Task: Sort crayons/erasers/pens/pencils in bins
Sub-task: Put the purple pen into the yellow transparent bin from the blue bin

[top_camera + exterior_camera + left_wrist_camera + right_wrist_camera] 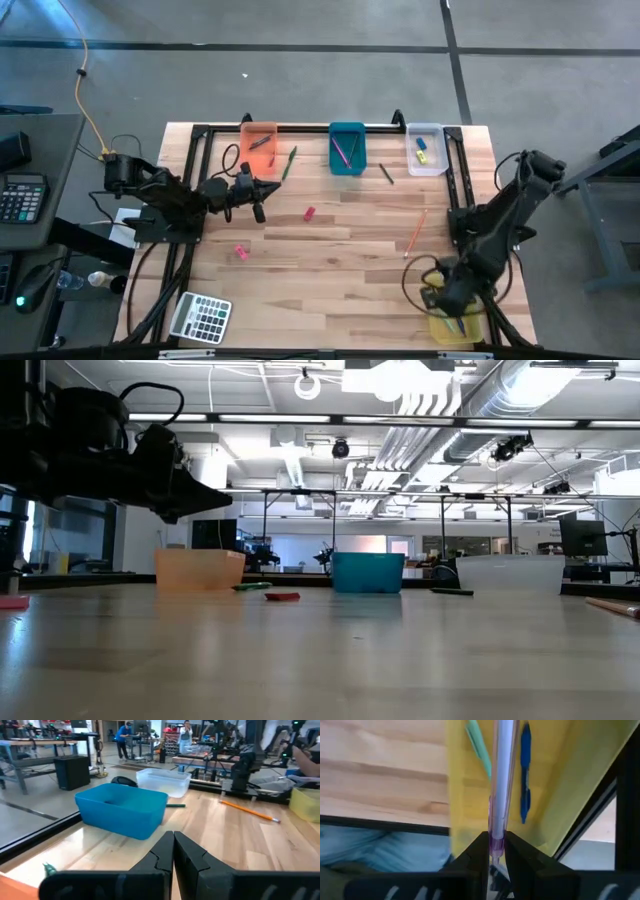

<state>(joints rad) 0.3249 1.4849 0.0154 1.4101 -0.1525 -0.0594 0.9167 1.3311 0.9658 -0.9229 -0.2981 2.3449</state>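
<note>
No brand, label or legible writing is visible on any item. The right gripper (493, 851) hangs over the translucent yellow plastic bin (560, 780) at the table's near right corner, its fingers pinched on a slim pale-lilac pen (501, 780); a blue pen (525, 775) and a teal pen (479, 747) lie inside that bin. The left gripper (173, 851) hovers empty near the translucent orange bin (258, 146), fingers pressed together. An orange pencil (415, 232) lies on the wooden table (340, 270). A grey calculator (200, 318) sits at the near left corner.

Pale purple pen (500, 780) end-on over yellow bin (560, 775); blue, perhaps teal pens (525, 775) inside
</note>
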